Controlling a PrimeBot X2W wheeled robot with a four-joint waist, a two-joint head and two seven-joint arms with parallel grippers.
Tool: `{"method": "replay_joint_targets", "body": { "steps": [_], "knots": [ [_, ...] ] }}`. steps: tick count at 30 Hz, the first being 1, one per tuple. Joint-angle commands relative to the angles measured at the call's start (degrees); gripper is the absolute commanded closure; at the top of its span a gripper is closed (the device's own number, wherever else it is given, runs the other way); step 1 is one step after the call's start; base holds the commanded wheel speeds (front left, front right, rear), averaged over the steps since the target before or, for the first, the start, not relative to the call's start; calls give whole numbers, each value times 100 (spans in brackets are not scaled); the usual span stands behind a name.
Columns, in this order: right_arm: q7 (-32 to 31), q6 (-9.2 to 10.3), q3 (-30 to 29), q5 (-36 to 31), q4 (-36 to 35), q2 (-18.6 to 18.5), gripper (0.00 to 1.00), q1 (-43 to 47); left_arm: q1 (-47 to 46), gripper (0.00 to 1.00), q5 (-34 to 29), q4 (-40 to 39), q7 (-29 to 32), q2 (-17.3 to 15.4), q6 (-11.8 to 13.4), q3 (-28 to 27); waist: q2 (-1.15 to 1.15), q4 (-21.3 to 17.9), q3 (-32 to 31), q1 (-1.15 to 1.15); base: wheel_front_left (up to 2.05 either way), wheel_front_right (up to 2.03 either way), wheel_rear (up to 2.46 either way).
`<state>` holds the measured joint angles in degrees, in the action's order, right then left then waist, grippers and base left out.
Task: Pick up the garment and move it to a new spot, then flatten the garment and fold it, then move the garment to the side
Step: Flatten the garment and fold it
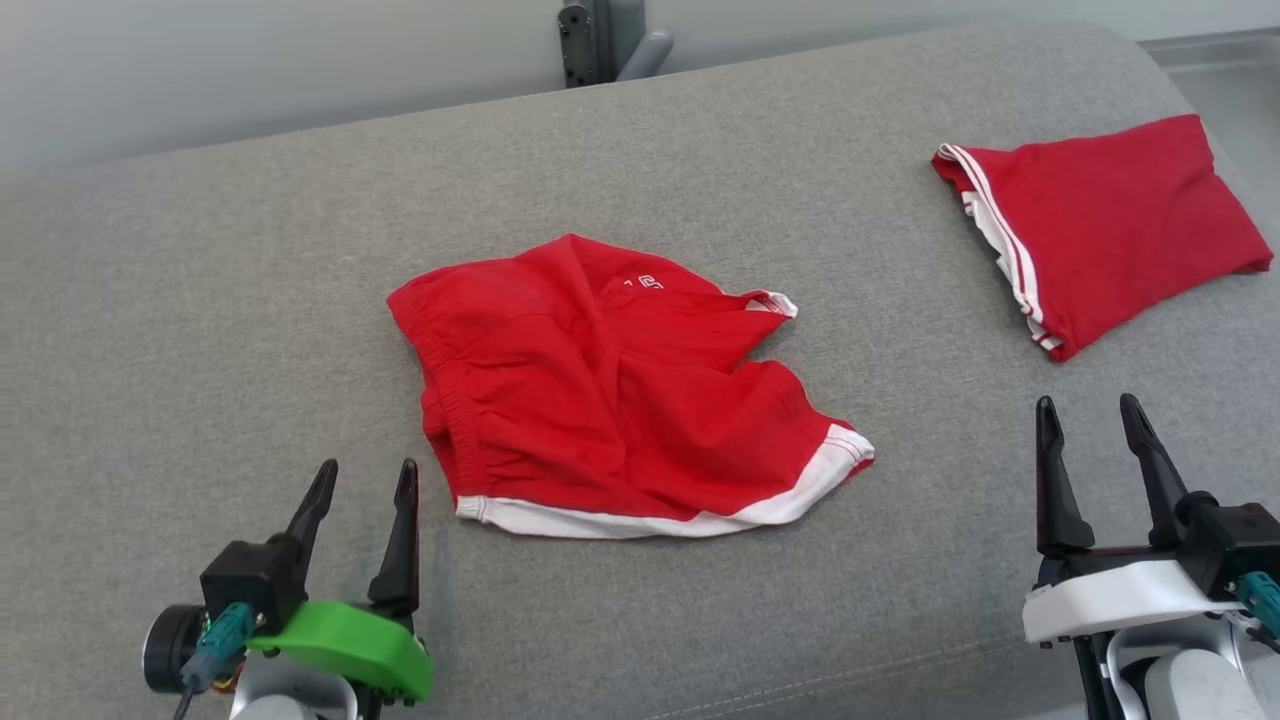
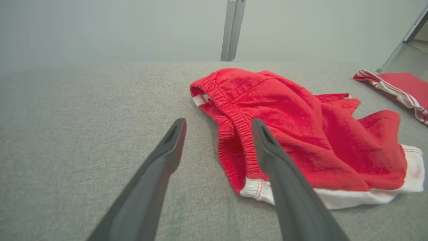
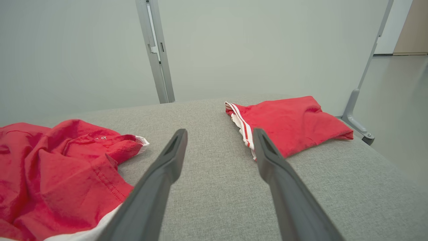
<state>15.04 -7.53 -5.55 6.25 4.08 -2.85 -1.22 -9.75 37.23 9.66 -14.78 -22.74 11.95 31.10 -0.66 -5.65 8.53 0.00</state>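
Shorts (image 1: 620, 390) are the story here, red with white trim, but take the stage first: a broad grey fabric-covered worktop (image 1: 200, 300) running right across the head view. At the middle of that worktop the shorts lie in a crumpled heap, elastic waistband (image 2: 234, 117) bunched toward the worktop's left, white hem (image 1: 640, 520) curling along the side nearest the robot, one leg twisted over the other. Off at the worktop's far right corner, a second red garment (image 1: 1110, 230) sits neatly folded, well apart from the action. Down at the worktop's near edge, the left pincer (image 1: 367, 468) hovers with its fingers spread apart and nothing between them, just beside the waistband end. The right pincer (image 1: 1088, 402) is spread wide and empty too, between heap and folded piece. My read: flattening is the step in hand. The next move calls for a grip on the waistband and another on the hem, drawn outward until the fabric lies smooth.
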Motion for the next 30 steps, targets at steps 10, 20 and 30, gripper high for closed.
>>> {"method": "replay_joint_targets", "body": {
  "steps": [10,20,30],
  "knots": [
    [18,9,-130,-212,-124,-8,0,330,1138,0,-903,-299,-39,612,-416,-1388,66,653,-427,0,0,0,0],
    [18,9,29,-272,169,-12,0,654,2041,0,-1669,-327,-40,1173,-1438,-2440,66,975,-696,0,0,0,0],
    [18,9,35,-210,399,-11,0,708,1968,0,-2160,-339,-40,1562,-1853,-2925,66,913,-743,0,0,0,0]
  ]
}}
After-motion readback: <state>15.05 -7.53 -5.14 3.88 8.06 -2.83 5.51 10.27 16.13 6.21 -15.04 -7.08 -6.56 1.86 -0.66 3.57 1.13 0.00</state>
